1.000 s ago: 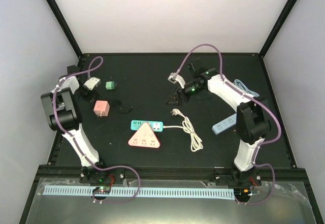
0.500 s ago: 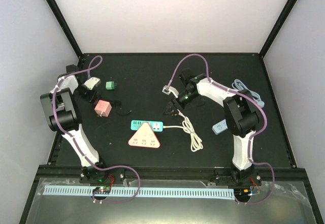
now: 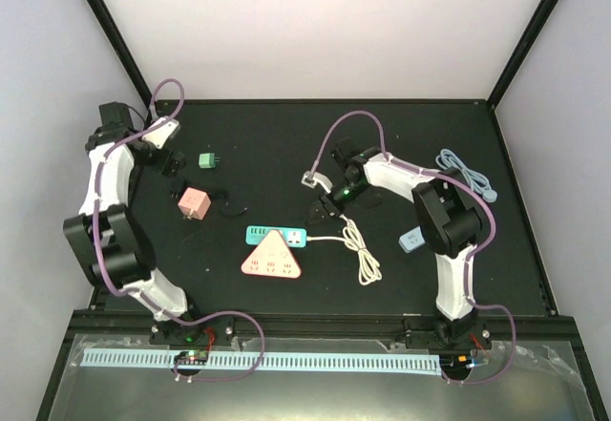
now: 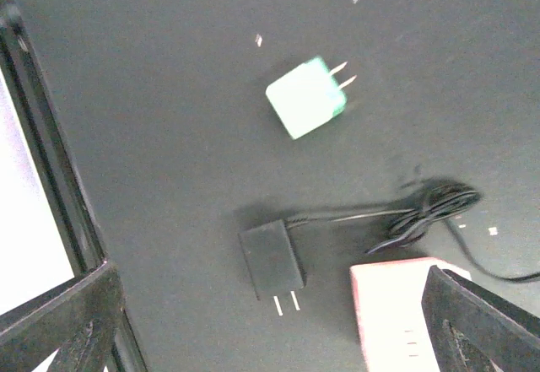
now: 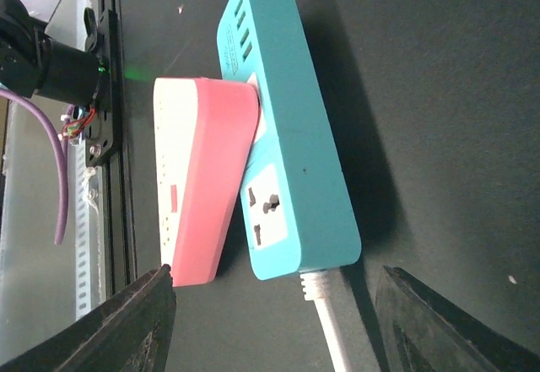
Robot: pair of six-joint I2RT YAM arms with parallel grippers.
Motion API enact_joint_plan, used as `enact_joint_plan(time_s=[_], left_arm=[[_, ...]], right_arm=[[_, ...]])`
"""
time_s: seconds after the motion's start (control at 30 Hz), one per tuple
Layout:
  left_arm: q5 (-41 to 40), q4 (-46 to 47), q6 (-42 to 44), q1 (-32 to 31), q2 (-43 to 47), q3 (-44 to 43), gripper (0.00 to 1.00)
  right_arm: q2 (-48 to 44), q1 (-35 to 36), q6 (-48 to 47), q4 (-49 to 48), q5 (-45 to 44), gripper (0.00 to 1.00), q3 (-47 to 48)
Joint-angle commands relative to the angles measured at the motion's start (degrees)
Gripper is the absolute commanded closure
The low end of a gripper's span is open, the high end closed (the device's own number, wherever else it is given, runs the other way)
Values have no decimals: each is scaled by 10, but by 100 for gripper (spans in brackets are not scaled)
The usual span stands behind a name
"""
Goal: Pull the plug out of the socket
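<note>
A black plug (image 4: 272,261) lies flat on the mat with both prongs bare, its thin cable (image 4: 422,220) bunched to the right. A pink cube socket (image 4: 396,313) (image 3: 194,201) sits just beside it, apart from the prongs. My left gripper (image 4: 270,269) (image 3: 175,161) hangs open above them, holding nothing. My right gripper (image 5: 277,275) (image 3: 320,211) is open near the cable end of a teal power strip (image 5: 287,144) (image 3: 277,236). A pink-and-white triangular socket block (image 5: 202,186) (image 3: 273,257) stands against the strip's face.
A green two-prong adapter (image 4: 305,98) (image 3: 206,160) lies behind the pink cube. A coiled white cord (image 3: 363,252) leaves the teal strip. A pale blue strip (image 3: 412,240) and its grey-blue cable (image 3: 468,173) lie at the right. The black frame rail (image 4: 51,178) borders the left edge.
My left gripper has opened wide and its arm has swung up toward the back left. My right gripper has moved nearer and leftward to the teal strip's end, its jaws narrowing a little.
</note>
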State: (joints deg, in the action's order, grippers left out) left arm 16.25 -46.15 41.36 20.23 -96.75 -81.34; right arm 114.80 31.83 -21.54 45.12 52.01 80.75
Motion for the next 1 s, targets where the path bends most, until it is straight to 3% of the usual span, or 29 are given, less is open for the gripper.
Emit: enact_joint_plan(time_s=[0.0,0.33,0.67,0.97], left_arm=[[111,7,42,-5,97,29,1],[191,16,99,-74,257,152,1],[224,-52,131,-193,335,232,2],[209,-62,149,-287,388,341,10]], right_arm=[[34,9,5,6,10,32,13],[79,10,50,-5,35,33,26],[103,12,62,-16,50,36,29],[54,13,88,-77,2,45,-4]])
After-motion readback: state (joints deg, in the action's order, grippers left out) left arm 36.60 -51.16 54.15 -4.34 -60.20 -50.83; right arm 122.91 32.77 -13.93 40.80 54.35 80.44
